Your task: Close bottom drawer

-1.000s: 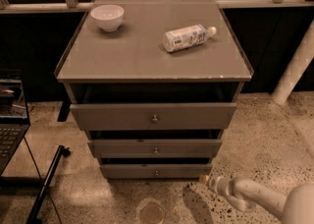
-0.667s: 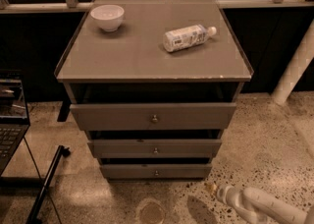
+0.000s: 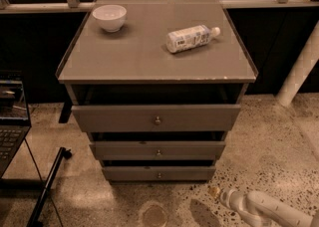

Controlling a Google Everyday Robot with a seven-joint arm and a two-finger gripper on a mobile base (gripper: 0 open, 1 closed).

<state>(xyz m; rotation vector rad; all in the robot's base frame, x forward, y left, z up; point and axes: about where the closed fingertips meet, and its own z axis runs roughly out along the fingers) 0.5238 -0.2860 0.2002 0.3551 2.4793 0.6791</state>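
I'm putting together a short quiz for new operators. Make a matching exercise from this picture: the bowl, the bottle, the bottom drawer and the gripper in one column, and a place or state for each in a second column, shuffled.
Things
1. white bowl
2. plastic bottle
3. bottom drawer
4. gripper

Places or states
A. down by the floor, in front of the right corner of the cabinet
B. lying on its side on the cabinet top
C. upright at the back left of the cabinet top
D. pulled out a little, dark gap above its front

Pairs: 1-C, 2-B, 3-D, 4-A
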